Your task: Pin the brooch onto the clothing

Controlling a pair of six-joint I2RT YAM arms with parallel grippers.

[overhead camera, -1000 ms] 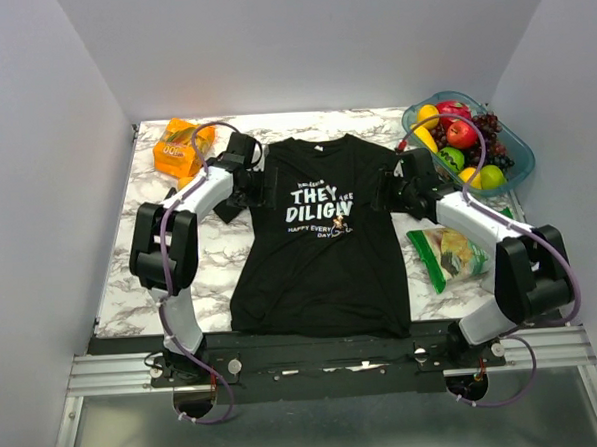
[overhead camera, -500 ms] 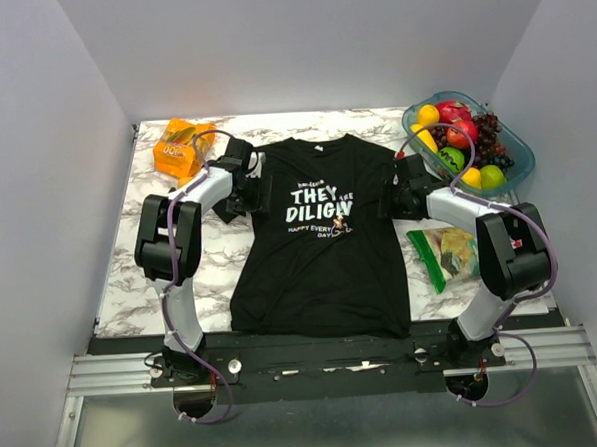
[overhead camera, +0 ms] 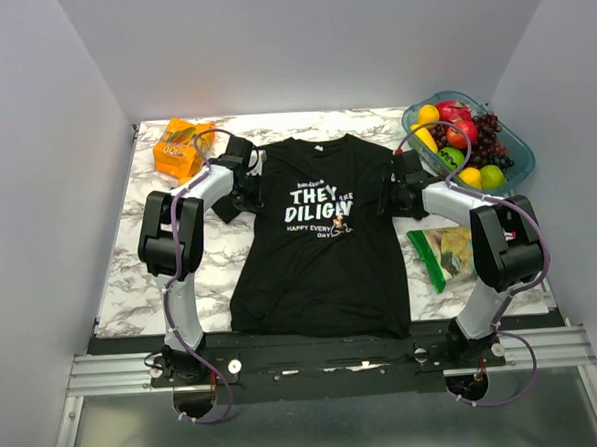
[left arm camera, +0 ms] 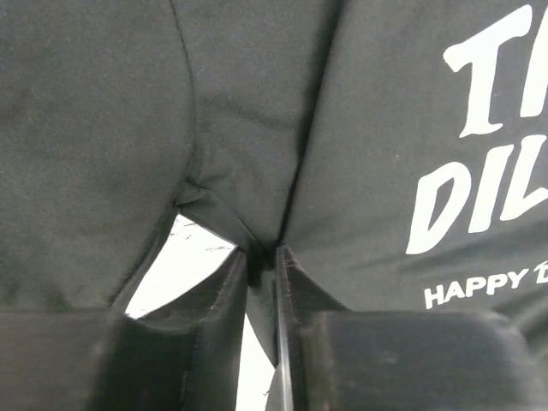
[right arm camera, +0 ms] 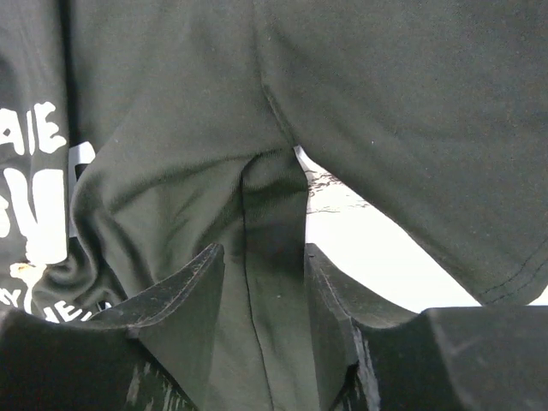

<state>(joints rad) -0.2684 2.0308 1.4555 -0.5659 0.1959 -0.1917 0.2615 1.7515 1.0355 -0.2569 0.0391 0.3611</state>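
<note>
The clothing (overhead camera: 321,272), a black T-shirt with white print, lies flat on the marble table (overhead camera: 126,283). The brooch (overhead camera: 340,221) is a tiny gold speck on the chest, just right of the lettering. My left gripper (overhead camera: 249,191) is at the shirt's left armpit; in the left wrist view it (left arm camera: 261,253) is shut on a thin fold of the clothing (left arm camera: 368,128). My right gripper (overhead camera: 390,194) is at the right armpit. In the right wrist view it (right arm camera: 264,248) stands open astride a raised ridge of the clothing (right arm camera: 171,86).
An orange snack packet (overhead camera: 181,147) lies at the back left. A blue basket (overhead camera: 520,157) of fruit stands at the back right. A green snack bag (overhead camera: 445,256) lies right of the shirt. Grey walls close the table on three sides.
Both arms have lowered their grippers at the shirt's armpits. The left jaws have closed on a fold of fabric. The right jaws have narrowed around a ridge.
</note>
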